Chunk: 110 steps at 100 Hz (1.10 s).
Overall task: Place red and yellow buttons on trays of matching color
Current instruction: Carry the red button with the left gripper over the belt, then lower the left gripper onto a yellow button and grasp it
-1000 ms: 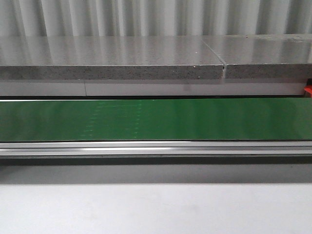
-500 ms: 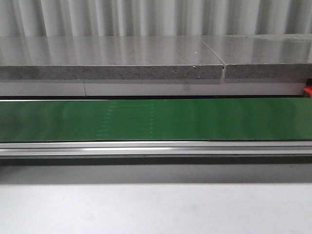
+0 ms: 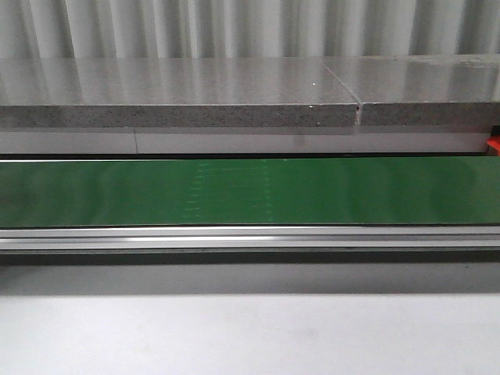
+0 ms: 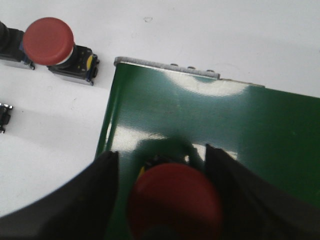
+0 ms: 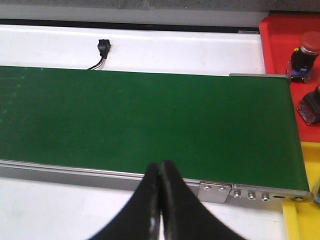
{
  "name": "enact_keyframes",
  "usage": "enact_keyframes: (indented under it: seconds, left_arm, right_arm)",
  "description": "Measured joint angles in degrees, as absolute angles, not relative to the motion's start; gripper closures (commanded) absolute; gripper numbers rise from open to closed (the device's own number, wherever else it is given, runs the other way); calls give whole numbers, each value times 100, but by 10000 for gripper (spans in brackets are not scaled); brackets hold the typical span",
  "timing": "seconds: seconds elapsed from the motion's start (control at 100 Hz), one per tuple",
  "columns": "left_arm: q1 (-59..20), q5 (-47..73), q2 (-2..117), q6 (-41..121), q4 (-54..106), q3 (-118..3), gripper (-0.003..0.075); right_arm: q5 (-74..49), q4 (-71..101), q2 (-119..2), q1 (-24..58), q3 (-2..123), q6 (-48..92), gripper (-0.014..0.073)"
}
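At least four red buttons show in all. One red button (image 4: 174, 200) sits between the spread fingers of the left gripper (image 4: 167, 200) over the end of the green belt (image 4: 240, 135), cap up toward the camera (whether the fingers actually press it, I cannot tell). A second red button (image 4: 49, 41) lies on the white table (image 4: 200, 30) beside the belt, cap also up. The third (image 5: 310, 42) stands upright in the red tray (image 5: 280, 35), with a fourth beside it. The right gripper (image 5: 159, 172) has its fingers pressed together, empty, at the belt's edge
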State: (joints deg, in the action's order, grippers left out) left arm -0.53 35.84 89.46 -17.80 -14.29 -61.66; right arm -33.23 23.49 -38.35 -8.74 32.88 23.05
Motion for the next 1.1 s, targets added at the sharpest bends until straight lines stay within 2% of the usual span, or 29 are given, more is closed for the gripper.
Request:
enact_keyframes:
  seconds: [0.04, 0.09, 0.32, 0.51, 0.82, 1.1]
  left_arm:
    - [-53, 3611, 8921, -1765, -1429, -6166, 66]
    - [-53, 3633, 8875, -1714, -1429, -6166, 49]
    - [24, 3598, 8310, -1674, -1415, -6166, 50]
    - [783, 3609, 8179, -1685, -1415, -6166, 50]
    - [2194, 3271, 9004, -1685, -1255, -6177, 50]
    - [2425, 3148, 9989, -1685, -1196, -6748, 50]
  right_arm:
    - [-3323, 2349, -3835, -874, 3288, 2305, 662]
    - [-3323, 2349, -3835, -874, 3288, 2305, 662]
    - [-3323, 2349, -3835, -874, 3288, 2305, 662]
    - [-3323, 2349, -3835, -874, 3288, 2305, 662]
    - [-3323, 2349, -3835, -874, 3288, 2305, 662]
    - [-3323, 2349, -3835, -874, 3288, 2305, 662]
